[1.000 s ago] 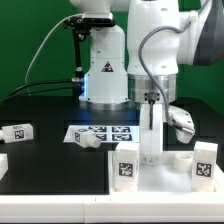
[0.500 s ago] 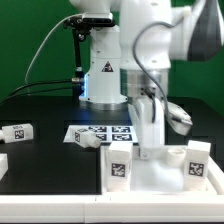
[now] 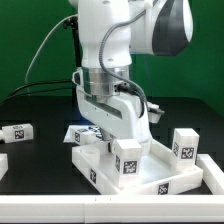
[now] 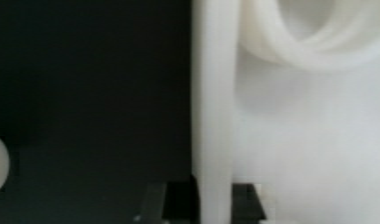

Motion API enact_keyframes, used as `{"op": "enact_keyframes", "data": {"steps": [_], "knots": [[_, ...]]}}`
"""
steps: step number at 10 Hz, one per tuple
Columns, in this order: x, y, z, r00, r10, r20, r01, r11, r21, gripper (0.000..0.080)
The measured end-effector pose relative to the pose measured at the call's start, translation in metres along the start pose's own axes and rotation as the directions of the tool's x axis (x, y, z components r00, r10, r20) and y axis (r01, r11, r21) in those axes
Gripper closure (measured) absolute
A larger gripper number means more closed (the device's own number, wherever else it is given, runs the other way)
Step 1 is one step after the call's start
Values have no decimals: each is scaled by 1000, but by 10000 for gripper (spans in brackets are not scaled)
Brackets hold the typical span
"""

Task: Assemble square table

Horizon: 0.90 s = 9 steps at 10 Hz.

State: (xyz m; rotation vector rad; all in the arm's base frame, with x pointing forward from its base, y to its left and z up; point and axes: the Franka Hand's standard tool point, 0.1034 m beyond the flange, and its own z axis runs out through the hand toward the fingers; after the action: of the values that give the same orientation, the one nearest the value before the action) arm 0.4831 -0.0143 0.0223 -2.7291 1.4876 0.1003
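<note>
So the gripper (image 4: pixel 206 203) is clamped tight on the square tabletop (image 3: pixel 160 177), pinching one of its thick raised edges. In the wrist view the thin white wall is squeezed right between the two dark fingertips (image 4: pixel 169 205), and there's a round white ring on the panel just beside it. In the exterior view the arm (image 3: pixel 110 60) leans over the panel's far side, so the grip itself is mostly hidden there. The tabletop is turned corner-on to the camera over the black table (image 3: pixel 40 150); can't tell if it's flat down or lifted a touch. Two legs stand upright on it: the front leg (image 3: pixel 127 160) near the closest corner, and the right leg (image 3: pixel 185 146) at the exterior view's right corner. A loose leg (image 3: pixel 16 132) lies on its side, well apart, at the exterior view's left.
</note>
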Motion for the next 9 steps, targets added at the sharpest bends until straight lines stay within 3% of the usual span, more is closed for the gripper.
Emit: {"op": "enact_keyframes", "data": {"steps": [2, 4, 5, 8, 9], "knots": [[19, 0, -5, 971, -238, -5, 238, 971, 9, 748], [48, -9, -10, 850, -527, -12, 527, 849, 27, 748], [53, -12, -10, 791, -611, -32, 612, 790, 30, 748], [54, -6, -7, 670, -742, -21, 742, 670, 4, 748], [58, -7, -9, 572, -820, -9, 820, 572, -8, 748]]}}
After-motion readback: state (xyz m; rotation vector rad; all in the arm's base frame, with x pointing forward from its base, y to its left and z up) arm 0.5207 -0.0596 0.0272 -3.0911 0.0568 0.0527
